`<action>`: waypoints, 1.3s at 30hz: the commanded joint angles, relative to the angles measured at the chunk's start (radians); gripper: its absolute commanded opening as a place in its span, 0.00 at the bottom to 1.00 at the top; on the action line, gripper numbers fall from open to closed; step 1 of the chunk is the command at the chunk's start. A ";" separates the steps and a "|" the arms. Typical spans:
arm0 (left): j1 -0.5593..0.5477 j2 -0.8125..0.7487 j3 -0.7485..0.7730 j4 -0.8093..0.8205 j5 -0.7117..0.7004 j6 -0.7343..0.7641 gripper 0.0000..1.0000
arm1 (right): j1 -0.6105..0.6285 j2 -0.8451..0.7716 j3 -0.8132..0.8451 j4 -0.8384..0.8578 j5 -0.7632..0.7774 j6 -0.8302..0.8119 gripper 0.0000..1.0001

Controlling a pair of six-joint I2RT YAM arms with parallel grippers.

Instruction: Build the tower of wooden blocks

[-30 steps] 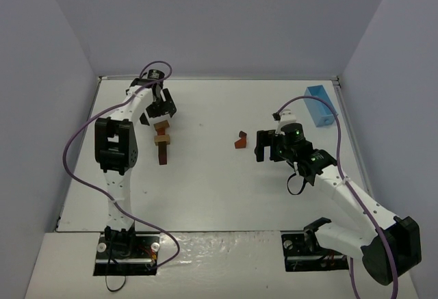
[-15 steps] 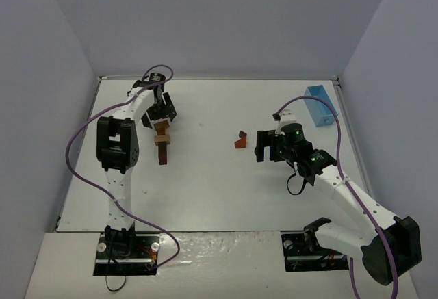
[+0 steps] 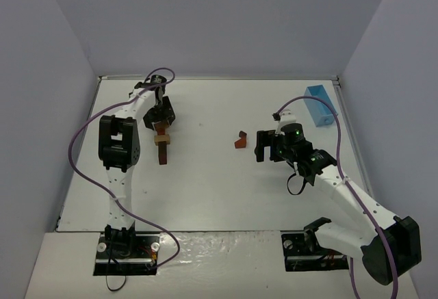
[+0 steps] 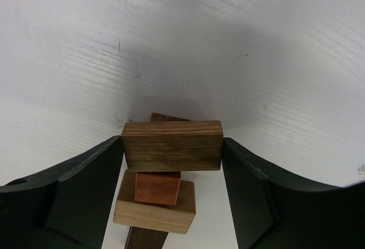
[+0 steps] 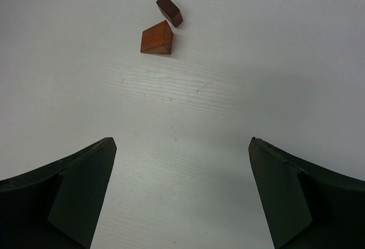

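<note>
The wood block tower (image 3: 162, 147) stands at the left of the table. In the left wrist view it stacks from a dark base (image 4: 147, 239) through a tan block (image 4: 154, 210) and a reddish cube (image 4: 157, 187) to a brown top block (image 4: 171, 145). My left gripper (image 3: 161, 117) (image 4: 172, 142) hangs over the tower, its fingers (image 4: 85, 192) against both ends of the top block. Two loose wood blocks lie mid-table: a reddish wedge (image 5: 157, 39) (image 3: 239, 141) and a dark piece (image 5: 170, 10). My right gripper (image 3: 261, 146) (image 5: 181, 142) is open and empty, short of them.
A light blue box (image 3: 318, 105) sits at the back right near the wall. The left arm's purple cable (image 3: 79, 141) loops out to the left of the tower. White walls close the table on three sides.
The left gripper's jaws have narrowed from wide open until they meet the ends of the top brown block. The right arm and loose blocks have not moved.
</note>
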 commanded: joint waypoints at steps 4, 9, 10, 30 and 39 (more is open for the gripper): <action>0.004 -0.035 0.017 -0.001 0.004 0.029 0.59 | -0.003 -0.011 0.005 0.050 0.002 -0.001 1.00; 0.004 -0.037 0.019 -0.001 0.006 0.056 0.54 | -0.004 -0.012 0.007 0.049 0.002 -0.001 1.00; 0.004 -0.038 0.019 -0.001 0.009 0.061 0.54 | -0.005 -0.012 0.006 0.049 0.002 -0.002 1.00; 0.004 -0.064 0.037 -0.002 0.020 0.177 0.52 | -0.003 -0.011 0.002 0.050 -0.005 -0.002 1.00; 0.002 -0.071 0.022 -0.002 0.023 0.190 0.53 | -0.003 -0.016 0.001 0.050 -0.005 -0.001 1.00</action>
